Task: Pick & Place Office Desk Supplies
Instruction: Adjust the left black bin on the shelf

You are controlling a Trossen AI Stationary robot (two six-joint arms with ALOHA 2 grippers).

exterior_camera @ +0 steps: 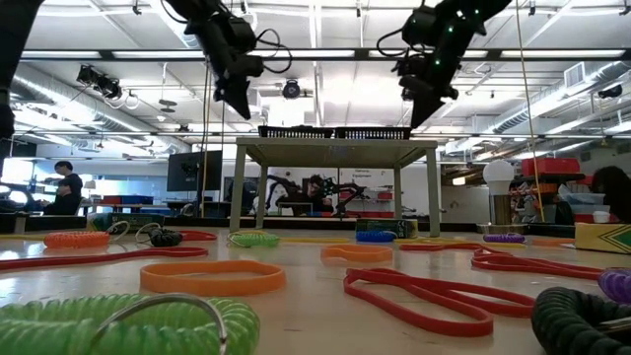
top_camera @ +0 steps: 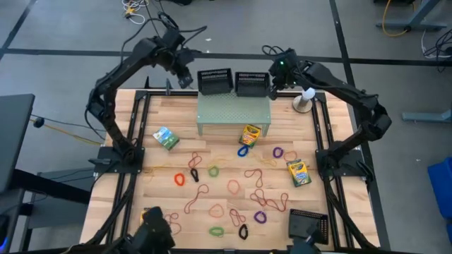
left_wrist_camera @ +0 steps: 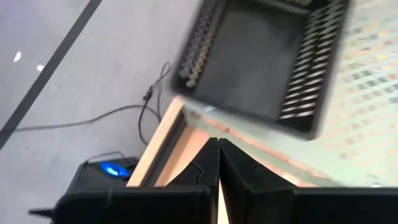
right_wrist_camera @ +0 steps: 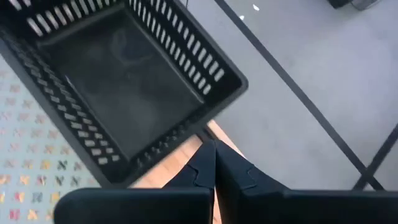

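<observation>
Three boxes lie flat on the wooden table: a green-and-white one at the left point(top_camera: 166, 138), a yellow-and-green crayon box by the riser's front edge point(top_camera: 250, 134), another at the right point(top_camera: 299, 172). Several coloured rubber-band loops point(top_camera: 233, 187) are scattered over the table's near half. My left gripper point(top_camera: 185, 79) hangs shut in the air beside the left end of the left black mesh tray point(left_wrist_camera: 261, 62), holding nothing. My right gripper point(top_camera: 274, 83) hangs shut by the right end of the right mesh tray point(right_wrist_camera: 118, 81), also holding nothing. In the low view, both grippers point(exterior_camera: 242, 104) point(exterior_camera: 416, 113) are above tray height.
The two mesh trays point(top_camera: 215, 80) point(top_camera: 251, 83) stand side by side on the pale green perforated riser point(top_camera: 234, 113) at the table's far edge. A white round object point(top_camera: 305, 99) stands at the far right. Another black mesh piece point(top_camera: 308, 224) lies at the near right corner.
</observation>
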